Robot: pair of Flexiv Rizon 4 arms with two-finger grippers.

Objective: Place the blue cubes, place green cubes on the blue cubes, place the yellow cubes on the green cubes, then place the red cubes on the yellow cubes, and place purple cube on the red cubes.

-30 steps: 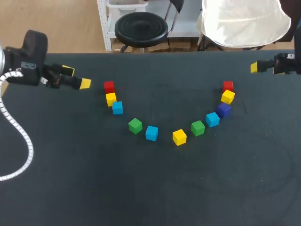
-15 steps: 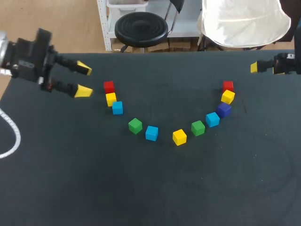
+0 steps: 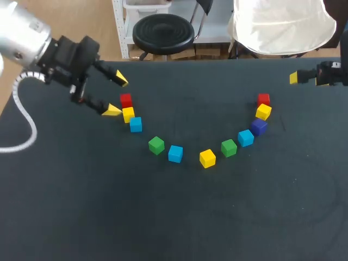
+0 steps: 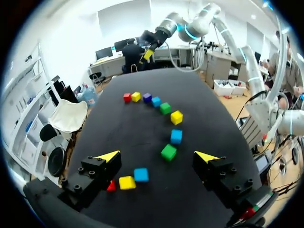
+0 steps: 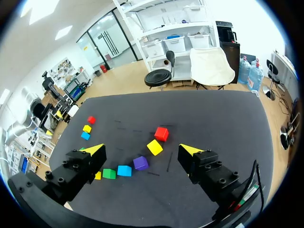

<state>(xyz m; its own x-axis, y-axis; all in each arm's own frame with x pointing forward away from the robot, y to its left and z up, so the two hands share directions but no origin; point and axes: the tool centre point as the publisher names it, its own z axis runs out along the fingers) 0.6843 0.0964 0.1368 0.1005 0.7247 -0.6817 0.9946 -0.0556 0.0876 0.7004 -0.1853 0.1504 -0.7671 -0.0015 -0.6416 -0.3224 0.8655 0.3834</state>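
Eleven cubes lie in a U-shaped arc on the dark table (image 3: 179, 212). On the left stand a red cube (image 3: 125, 100), a yellow cube (image 3: 128, 114) and a blue cube (image 3: 135, 124). Then come green (image 3: 156, 144), blue (image 3: 175, 154), yellow (image 3: 207, 158), green (image 3: 229, 147), blue (image 3: 246, 138), the purple cube (image 3: 259, 126), yellow (image 3: 263, 111) and red (image 3: 263, 99). My left gripper (image 3: 116, 95) hangs open just left of the red and yellow cubes, holding nothing (image 4: 157, 156). My right gripper (image 3: 298, 78) stays open and empty at the far right (image 5: 143, 150).
The table's near half is bare dark cloth. In the right wrist view the red cube (image 5: 161, 134), yellow cube (image 5: 154, 147) and purple cube (image 5: 140, 163) lie ahead of the fingers.
My left arm has swung right and forward toward the left end of the arc, its open gripper turning as it went. The right arm and all cubes have stayed still.
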